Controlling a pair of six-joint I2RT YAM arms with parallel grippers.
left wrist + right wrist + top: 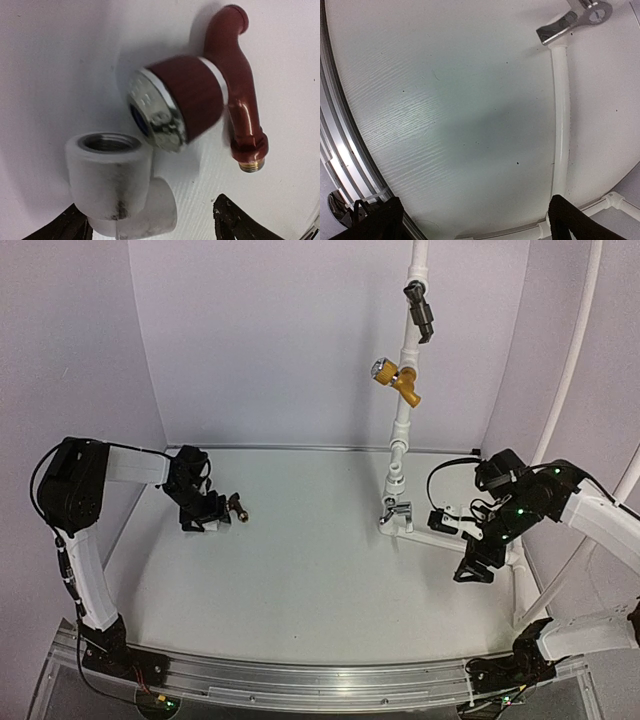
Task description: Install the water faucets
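Water faucet (241, 95) lies on white table (300, 580), far left, just beside left gripper (210, 522). Glossy reddish-brown curved spout, copper-coloured threaded end. Round knob (175, 107): ribbed chrome rim, blue centre. White plastic elbow fitting (112, 182), scuffed, mouth upward, metal thread inside, just beside knob, between left fingers (67, 227). Fingers apart, not clamping. Right gripper (475, 210) released, spread wide over wood-grain textured table near white pipe (561, 115).

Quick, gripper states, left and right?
Left gripper: open, straddling the white elbow fitting, not clamped.
Right gripper: open, empty.
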